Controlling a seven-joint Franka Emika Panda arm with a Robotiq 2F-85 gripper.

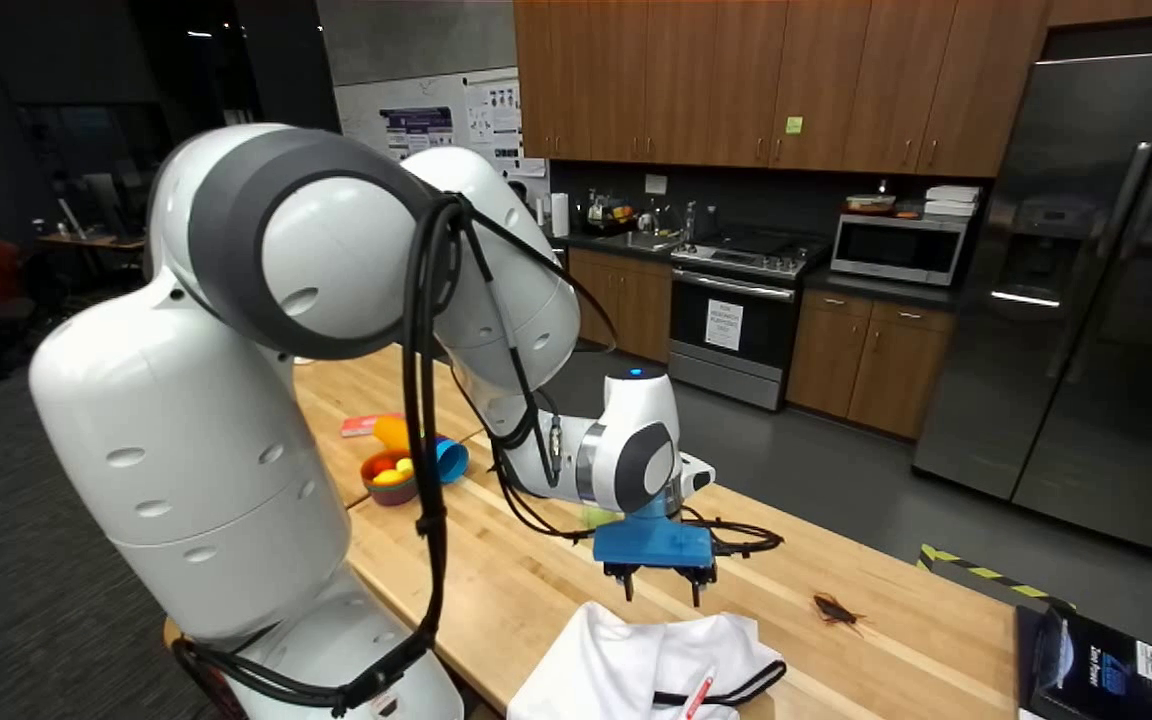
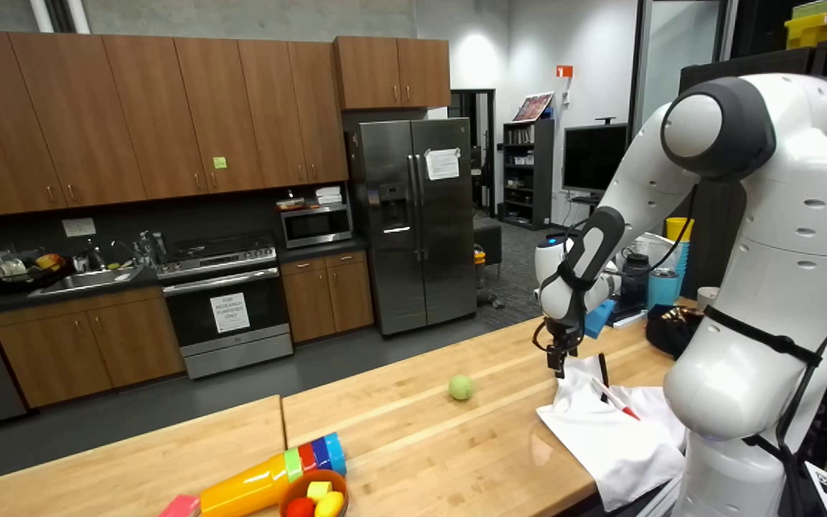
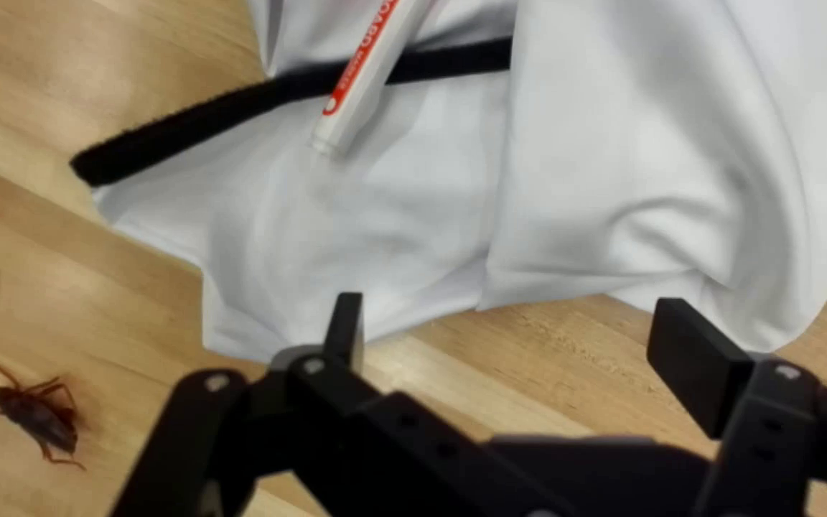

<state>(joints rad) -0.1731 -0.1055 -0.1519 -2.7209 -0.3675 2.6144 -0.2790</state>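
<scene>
White arm [image 1: 341,262], dark-grey rings [image 1: 226,240], black cables [image 1: 426,400], blue bracket [image 1: 652,542]; black end effector [image 1: 662,594], silvery screws [image 3: 313,366].

marker [image 3: 369,72] on cloth [image 3: 571,179], cloth on table [image 2: 421,452], gripper [image 3: 510,305] above cloth's edge, insect [image 3: 36,416] left of gripper in wrist view

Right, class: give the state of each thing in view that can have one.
Gripper, open and empty.
White cloth, rumpled.
Marker, lying on the cloth.
Stacked cups, nested, lying on their side.
Bowl, holding coloured pieces.
Oven, door shut.
Microwave, shut.
Refrigerator, both doors shut.
Cabinets, shut.
Screen, dark.
</scene>
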